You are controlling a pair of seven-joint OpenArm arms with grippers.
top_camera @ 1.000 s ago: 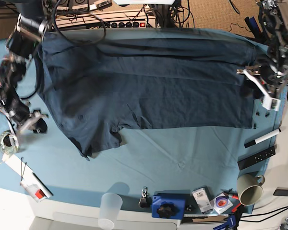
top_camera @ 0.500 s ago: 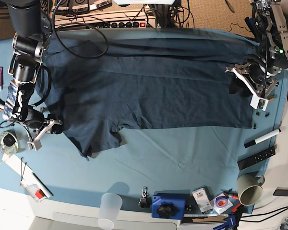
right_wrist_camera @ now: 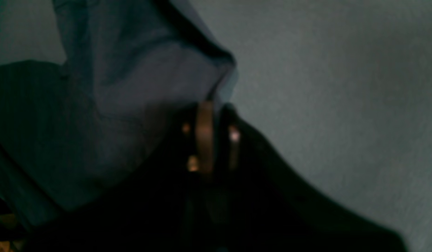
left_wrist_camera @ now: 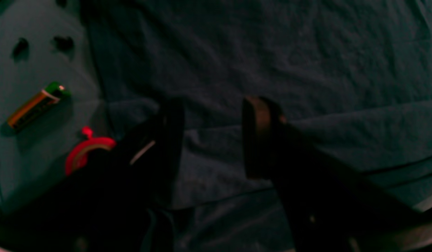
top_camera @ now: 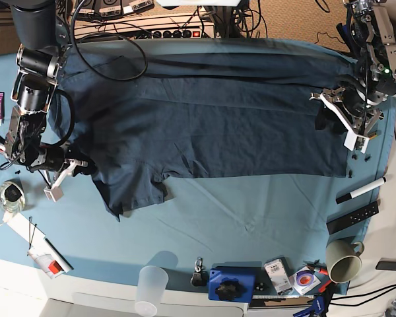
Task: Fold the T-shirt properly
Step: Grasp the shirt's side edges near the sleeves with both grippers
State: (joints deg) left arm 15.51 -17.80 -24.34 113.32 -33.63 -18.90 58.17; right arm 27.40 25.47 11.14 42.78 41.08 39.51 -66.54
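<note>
Since half a second ago the right gripper has slid in onto the sleeve edge and narrowed; the left one has barely stirred. The T-shirt lies spread on the teal table cloth, its long axis running side to side across the base view, sleeve drooping toward the near edge. In the right wrist view the jaws stand pinched together on a fold of navy cloth — a grip, apparently. The left gripper hangs part open over the opposite end, fabric between its fingers, not clamped. Each arm is nearest its own end.
</note>
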